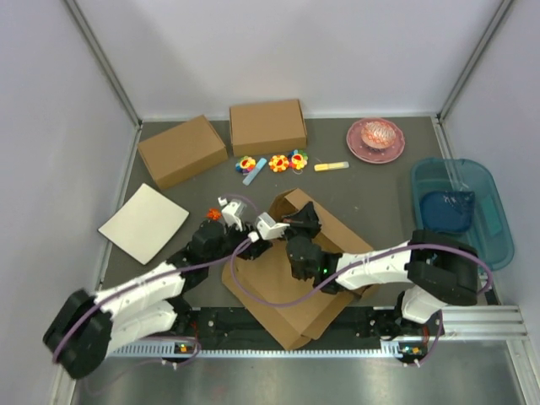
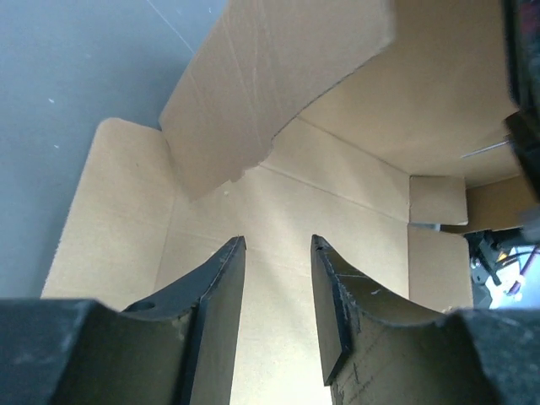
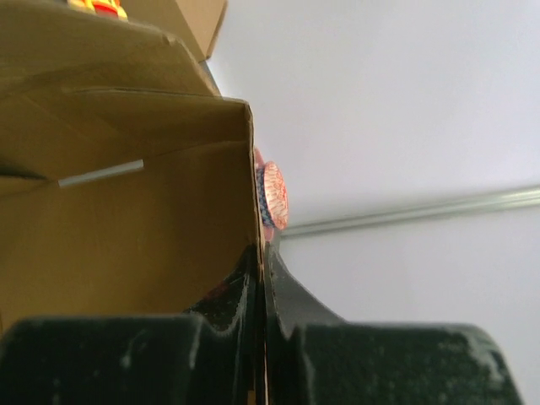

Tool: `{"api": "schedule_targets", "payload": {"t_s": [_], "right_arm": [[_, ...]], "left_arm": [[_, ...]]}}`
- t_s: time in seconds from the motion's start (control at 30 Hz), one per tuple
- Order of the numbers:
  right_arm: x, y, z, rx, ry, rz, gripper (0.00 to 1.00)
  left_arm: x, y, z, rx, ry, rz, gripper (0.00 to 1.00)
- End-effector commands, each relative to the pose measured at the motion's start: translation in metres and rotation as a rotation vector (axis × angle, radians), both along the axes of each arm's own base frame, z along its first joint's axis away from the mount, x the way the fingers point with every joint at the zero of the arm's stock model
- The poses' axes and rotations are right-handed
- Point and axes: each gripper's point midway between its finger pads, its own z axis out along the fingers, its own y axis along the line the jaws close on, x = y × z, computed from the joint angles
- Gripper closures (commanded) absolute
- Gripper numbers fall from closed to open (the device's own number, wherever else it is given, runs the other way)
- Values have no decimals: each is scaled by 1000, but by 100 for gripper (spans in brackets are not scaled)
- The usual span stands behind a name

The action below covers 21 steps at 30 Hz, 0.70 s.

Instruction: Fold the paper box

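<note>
Right gripper [image 3: 261,253] is pinching shut on an upright side wall of the paper box [image 1: 274,283] — thin cardboard edge sandwiched between its fingers. Left gripper [image 2: 278,245] is hanging partly open over the box's floor panel, holding nothing. The box is lying half-formed on the table [image 1: 380,194] between the two arms, with one flap [image 2: 270,76] standing raised above the floor panel.

Risk: nothing is pinning that panel, so a pull from the right could drag the whole sheet instead of folding it — or tear the pinched wall. The raised flap is looking unsupported and may flop back.
</note>
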Motion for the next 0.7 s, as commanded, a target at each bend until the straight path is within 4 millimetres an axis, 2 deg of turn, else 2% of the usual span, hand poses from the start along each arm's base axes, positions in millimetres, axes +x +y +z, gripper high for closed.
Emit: {"api": "schedule_targets", "payload": {"t_s": [0.0, 0.03, 0.1, 0.13, 0.23, 0.3, 0.33, 0.37, 0.53, 0.57, 0.6, 0.67], "right_arm": [[-3, 1, -14, 21, 27, 38, 100], [-4, 2, -14, 23, 28, 41, 100], [-4, 2, -14, 24, 28, 41, 100], [-3, 2, -15, 28, 29, 40, 100], [-4, 1, -16, 28, 32, 40, 100], [-4, 1, -16, 31, 35, 41, 100], [-4, 1, -18, 23, 38, 41, 100], [-4, 0, -18, 24, 39, 40, 100], [-5, 1, -17, 29, 42, 46, 100], [-5, 1, -18, 26, 45, 45, 100], [-5, 1, -18, 28, 46, 46, 100], [-6, 0, -19, 31, 50, 45, 100]], "left_arm": [[7, 31, 28, 28, -103, 139, 59], [5, 38, 27, 36, -98, 163, 62], [3, 48, 40, -20, -150, 214, 67], [10, 55, 48, -48, -186, 271, 70], [20, 76, 52, -109, -237, 415, 72], [28, 81, 53, -129, -245, 473, 75], [35, 80, 47, -92, -235, 487, 76], [41, 75, 56, -110, -256, 487, 75], [83, 46, 50, 3, -184, 484, 71], [89, 44, 51, -2, -181, 486, 72], [96, 38, 65, -57, -215, 485, 72], [108, 36, 66, -91, -206, 493, 72]]}}
